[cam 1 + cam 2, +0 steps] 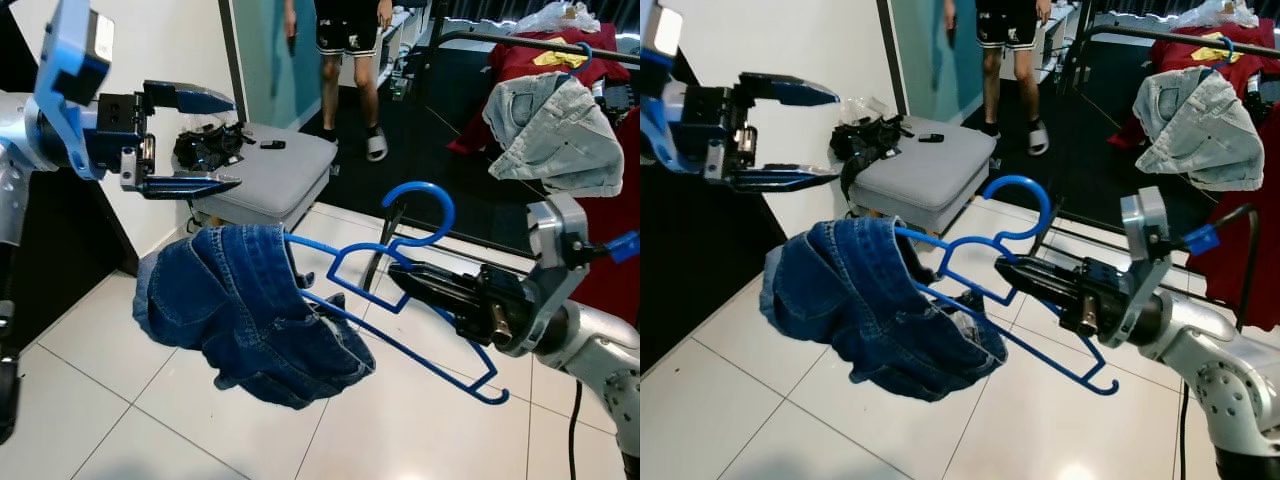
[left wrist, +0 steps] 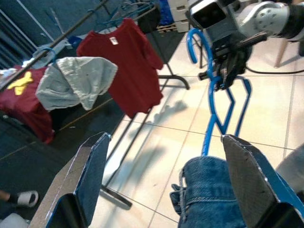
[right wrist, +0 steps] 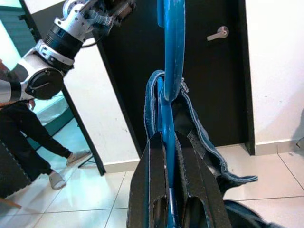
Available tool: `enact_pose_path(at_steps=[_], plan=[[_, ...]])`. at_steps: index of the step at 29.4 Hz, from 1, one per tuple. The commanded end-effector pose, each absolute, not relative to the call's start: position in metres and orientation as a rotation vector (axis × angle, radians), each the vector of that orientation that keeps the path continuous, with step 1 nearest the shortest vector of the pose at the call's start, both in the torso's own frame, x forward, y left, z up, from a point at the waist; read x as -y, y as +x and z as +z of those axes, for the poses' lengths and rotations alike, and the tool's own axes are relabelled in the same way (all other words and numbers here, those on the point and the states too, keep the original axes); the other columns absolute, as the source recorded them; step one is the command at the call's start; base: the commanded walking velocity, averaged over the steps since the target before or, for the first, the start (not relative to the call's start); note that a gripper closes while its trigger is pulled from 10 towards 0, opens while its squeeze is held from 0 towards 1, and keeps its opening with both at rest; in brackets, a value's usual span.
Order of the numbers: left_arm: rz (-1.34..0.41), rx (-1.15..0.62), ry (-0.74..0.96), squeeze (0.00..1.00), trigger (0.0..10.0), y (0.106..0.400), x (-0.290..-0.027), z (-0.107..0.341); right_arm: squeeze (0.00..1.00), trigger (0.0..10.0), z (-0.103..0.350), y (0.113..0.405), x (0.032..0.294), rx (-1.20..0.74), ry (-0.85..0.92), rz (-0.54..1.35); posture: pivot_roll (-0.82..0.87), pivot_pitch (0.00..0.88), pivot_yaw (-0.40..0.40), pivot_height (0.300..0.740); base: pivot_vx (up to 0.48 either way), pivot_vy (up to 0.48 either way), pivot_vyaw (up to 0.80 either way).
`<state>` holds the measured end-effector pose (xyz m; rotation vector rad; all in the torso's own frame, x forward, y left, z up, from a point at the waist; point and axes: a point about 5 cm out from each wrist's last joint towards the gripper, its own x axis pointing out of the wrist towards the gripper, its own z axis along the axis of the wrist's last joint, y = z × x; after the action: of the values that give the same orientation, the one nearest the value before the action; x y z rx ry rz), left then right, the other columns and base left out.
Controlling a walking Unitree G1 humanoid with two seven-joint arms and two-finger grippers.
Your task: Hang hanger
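The hanger (image 1: 400,268) was a thin blue plastic frame with a round hook on top and a small upturned tip at its low end. Dark blue denim shorts (image 1: 245,310), thick and rumpled, hung bunched over its far end, above glossy pale floor tiles (image 1: 90,410). The right gripper (image 1: 405,277) reached in level from the robot's right, its black fingers clamped on the frame just below the hook, holding the hanger tilted in mid-air. The left gripper (image 1: 190,141) was raised on the robot's left, above the shorts, its fingers spread wide with nothing between them. Behind stood a grey padded stool (image 1: 270,175), a person's legs (image 1: 350,90), and a black clothes rail (image 1: 520,42) carrying pale denim shorts (image 1: 560,140) and red shirts (image 2: 128,61)
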<state>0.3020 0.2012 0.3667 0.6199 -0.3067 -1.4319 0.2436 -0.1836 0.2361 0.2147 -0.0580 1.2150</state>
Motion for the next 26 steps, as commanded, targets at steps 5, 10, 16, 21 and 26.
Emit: enact_pose_path(at_steps=[5,10,16,21,26], plan=[[-1.521,0.047,0.694,0.00,10.0,0.303,-0.197,0.344,0.00,10.0,0.246,0.242,0.175,0.132,0.168,1.271,0.04,0.030,0.071,0.740,0.000,0.000,0.00],[-1.512,-0.050,0.728,0.00,10.0,0.307,-0.198,0.332,0.00,10.0,0.247,0.241,0.175,0.140,0.160,1.274,0.04,0.030,0.072,0.740,0.000,0.000,0.00],[-1.472,-0.198,0.778,0.00,10.0,0.315,-0.199,0.310,0.00,10.0,0.249,0.241,0.172,0.162,0.149,1.291,0.04,0.021,0.068,0.740,0.000,0.000,0.00],[-1.465,-0.300,0.809,0.00,10.0,0.315,-0.200,0.296,0.00,10.0,0.253,0.241,0.170,0.181,0.145,1.304,0.04,0.012,0.072,0.740,0.000,0.000,0.00],[-1.475,-0.329,0.812,0.00,10.0,0.314,-0.199,0.293,0.00,10.0,0.253,0.241,0.169,0.185,0.143,1.305,0.04,0.015,0.076,0.740,0.000,0.000,0.00]])
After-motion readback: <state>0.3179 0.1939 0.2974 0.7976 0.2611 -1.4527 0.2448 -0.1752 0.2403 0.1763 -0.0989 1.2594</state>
